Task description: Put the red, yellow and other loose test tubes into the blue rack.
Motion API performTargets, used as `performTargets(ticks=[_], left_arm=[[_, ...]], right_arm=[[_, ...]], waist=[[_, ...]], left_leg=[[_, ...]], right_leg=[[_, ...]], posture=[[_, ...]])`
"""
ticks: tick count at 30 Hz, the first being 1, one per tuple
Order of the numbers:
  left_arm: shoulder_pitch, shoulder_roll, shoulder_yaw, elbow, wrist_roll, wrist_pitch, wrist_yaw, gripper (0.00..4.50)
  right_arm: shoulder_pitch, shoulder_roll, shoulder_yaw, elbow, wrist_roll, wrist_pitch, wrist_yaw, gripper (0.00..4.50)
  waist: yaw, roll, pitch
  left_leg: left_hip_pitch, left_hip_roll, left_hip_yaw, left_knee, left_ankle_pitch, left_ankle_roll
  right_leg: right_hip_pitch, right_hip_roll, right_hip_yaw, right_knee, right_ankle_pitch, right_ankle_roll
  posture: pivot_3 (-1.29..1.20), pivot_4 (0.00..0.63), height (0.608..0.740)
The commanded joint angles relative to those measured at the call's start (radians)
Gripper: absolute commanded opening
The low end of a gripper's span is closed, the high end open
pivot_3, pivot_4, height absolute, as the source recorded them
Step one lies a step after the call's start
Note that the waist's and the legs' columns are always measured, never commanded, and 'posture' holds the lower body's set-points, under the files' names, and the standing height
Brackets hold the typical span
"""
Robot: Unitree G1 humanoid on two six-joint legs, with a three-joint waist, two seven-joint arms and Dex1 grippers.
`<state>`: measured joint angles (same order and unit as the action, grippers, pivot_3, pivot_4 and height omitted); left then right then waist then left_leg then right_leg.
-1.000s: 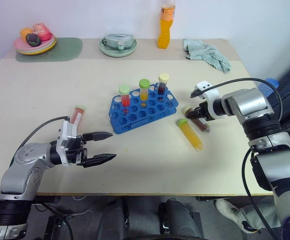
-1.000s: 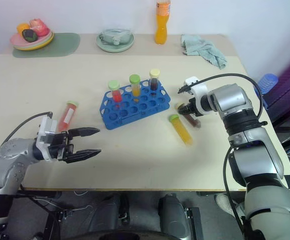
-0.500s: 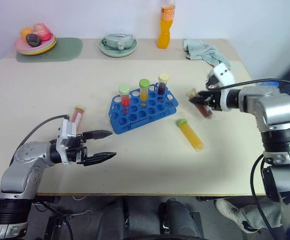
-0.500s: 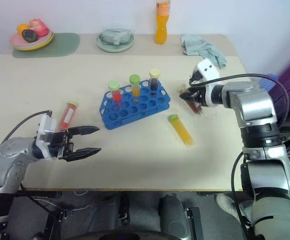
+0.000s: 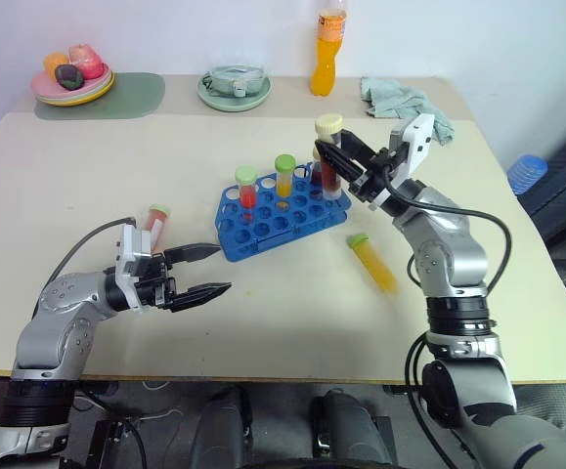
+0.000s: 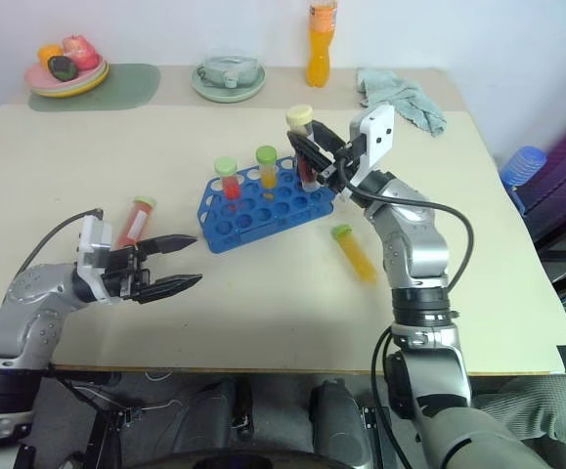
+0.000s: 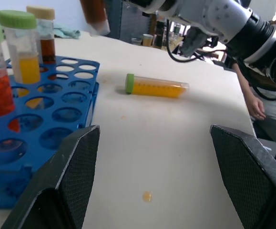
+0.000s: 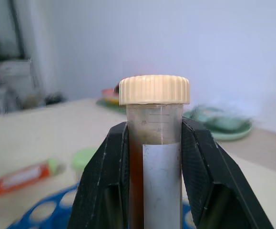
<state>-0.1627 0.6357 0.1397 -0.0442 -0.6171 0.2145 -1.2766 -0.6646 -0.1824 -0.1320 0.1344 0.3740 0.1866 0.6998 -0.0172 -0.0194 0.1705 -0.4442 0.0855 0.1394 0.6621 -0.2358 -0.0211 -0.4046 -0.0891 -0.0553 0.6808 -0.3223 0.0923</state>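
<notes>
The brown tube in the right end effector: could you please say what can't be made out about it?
- Brown tube, lower end: right wrist view, between the fingers of the right end effector, cut by the edge.
- Its cap: left wrist view, cut off by the edge.
- Blue rack hole under it: eye views, too small.

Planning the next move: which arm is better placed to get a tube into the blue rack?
Right. The right gripper already holds the brown tube upright over the blue rack; the left gripper is open and empty.
</notes>
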Motion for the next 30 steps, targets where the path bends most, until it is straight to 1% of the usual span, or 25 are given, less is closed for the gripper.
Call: performTargets(ticks=[1,9,21,30], left_arm=[[-0.011,0.005,0.015,0.006,0.004,-0.029,-0.013,3.77],[0.018,0.012,0.034,-0.017,-0.003,-0.036,-0.002,3.77],[0.034,0.022,0.040,-0.079,-0.018,-0.007,0.038,3.77],[0.026,0.031,0.041,-0.103,-0.025,0.018,0.057,3.77]], right_arm=[[-0.015,0.022,-0.039,0.052,0.031,-0.108,-0.007,1.15],[-0.024,0.052,-0.058,0.216,0.040,-0.249,0.001,1.15],[-0.060,0.065,-0.053,0.417,0.017,-0.374,0.002,1.15],[-0.070,0.071,-0.061,0.511,0.007,-0.456,-0.019,1.15]], waist=[[-0.001,0.000,0.000],[-0.006,0.000,0.000],[-0.006,0.000,0.000],[-0.007,0.000,0.000]], left_leg=[[0.000,0.000,0.000,0.000,0.000,0.000],[0.001,0.000,0.000,0.000,0.000,0.000],[0.001,0.000,0.000,0.000,0.000,0.000],[0.001,0.000,0.000,0.000,0.000,-0.001]], right_leg=[[0.000,0.000,0.000,0.000,0.000,0.000],[0.000,0.000,0.000,0.001,0.000,0.000],[0.000,0.000,0.000,0.001,0.000,0.000],[0.000,0.000,0.000,0.001,0.000,0.000]], posture=[[0.00,0.150,0.740],[0.00,0.150,0.740],[0.00,0.150,0.740],[0.00,0.150,0.740]])
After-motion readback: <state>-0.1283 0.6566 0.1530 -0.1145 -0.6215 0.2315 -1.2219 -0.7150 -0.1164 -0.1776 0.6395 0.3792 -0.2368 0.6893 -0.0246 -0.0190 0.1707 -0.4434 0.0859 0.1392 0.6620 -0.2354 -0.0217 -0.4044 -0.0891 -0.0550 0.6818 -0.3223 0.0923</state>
